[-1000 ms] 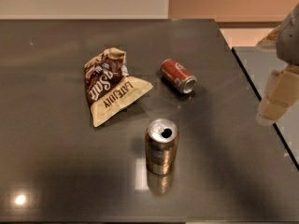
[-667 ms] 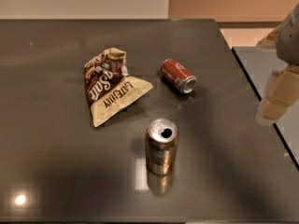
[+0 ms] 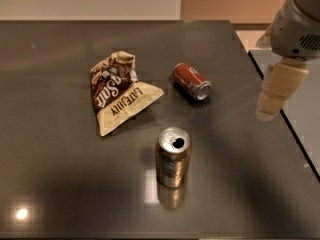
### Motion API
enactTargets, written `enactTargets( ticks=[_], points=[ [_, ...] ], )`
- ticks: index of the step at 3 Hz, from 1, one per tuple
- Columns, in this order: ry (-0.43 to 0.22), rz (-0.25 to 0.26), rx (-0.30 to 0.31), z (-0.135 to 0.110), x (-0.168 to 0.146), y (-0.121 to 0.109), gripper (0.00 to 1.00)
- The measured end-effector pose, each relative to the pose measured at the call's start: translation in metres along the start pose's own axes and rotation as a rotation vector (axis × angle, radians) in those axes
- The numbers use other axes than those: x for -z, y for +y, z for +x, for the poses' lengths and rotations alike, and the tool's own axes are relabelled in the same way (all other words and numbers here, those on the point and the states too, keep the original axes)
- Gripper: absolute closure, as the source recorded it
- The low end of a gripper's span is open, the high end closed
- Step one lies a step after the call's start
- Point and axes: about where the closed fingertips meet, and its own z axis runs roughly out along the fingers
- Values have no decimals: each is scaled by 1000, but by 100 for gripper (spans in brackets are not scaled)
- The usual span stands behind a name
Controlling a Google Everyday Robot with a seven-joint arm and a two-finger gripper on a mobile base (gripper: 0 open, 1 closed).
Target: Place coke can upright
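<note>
The coke can (image 3: 191,81) is a small red can with white lettering. It lies on its side on the dark table (image 3: 60,184), right of centre, with its silver end facing front right. My gripper (image 3: 274,96) hangs over the table's right edge, to the right of the coke can and apart from it, holding nothing that I can see.
A brownish-gold can (image 3: 173,156) stands upright with an open top, in front of the coke can. A crumpled brown chip bag (image 3: 118,91) lies left of the coke can. The table's right edge (image 3: 280,109) runs just under the gripper.
My gripper has moved a little to the left, toward the table. The cans and the bag have not moved.
</note>
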Motion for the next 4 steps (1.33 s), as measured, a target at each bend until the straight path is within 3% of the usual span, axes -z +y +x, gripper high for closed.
enactTargets(
  ticks=[2, 4],
  points=[
    [-1, -30, -99, -55, -32, -53, 0],
    [16, -55, -338, -102, -71, -88, 0]
  ],
)
